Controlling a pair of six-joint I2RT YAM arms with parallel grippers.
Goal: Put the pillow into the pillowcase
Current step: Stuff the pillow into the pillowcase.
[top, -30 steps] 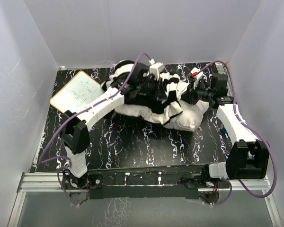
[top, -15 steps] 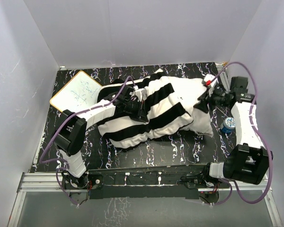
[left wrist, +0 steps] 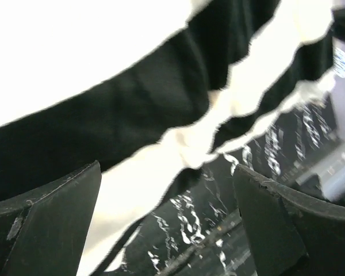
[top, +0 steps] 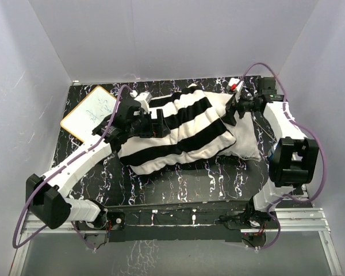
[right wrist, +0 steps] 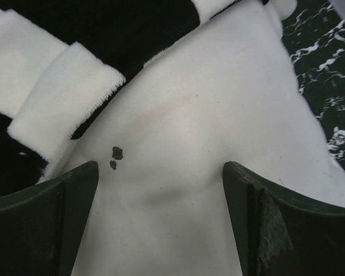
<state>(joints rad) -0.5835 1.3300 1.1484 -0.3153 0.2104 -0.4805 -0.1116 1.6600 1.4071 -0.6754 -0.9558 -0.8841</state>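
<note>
Whiteboard (top: 91, 110): lies at the far left of the counter (top: 178, 184), apart from the cloth.
Left pincer (top: 155, 123): open, fingers spread wide, holding nothing; it sits at the left, closed end of the pillowcase (top: 178, 129).
Pillowcase: black-and-white stripes cover the left and middle of the bundle, which lies flat on the counter.
Long axis: runs from near left to far right.
Pillow (top: 244, 138): mostly inside the case; its plain white right end sticks out past the striped hem.
Right pincer (top: 233, 110): open and empty, over the far edge of the bare pillow, just beside the hem.
Key relation: the hem and the uncovered end lie to the right, so the right arm is nearer to them.
Change: a second ago both pincers were clamped on a bunched, lifted bundle. It now lies spread out and both have let go.
</note>
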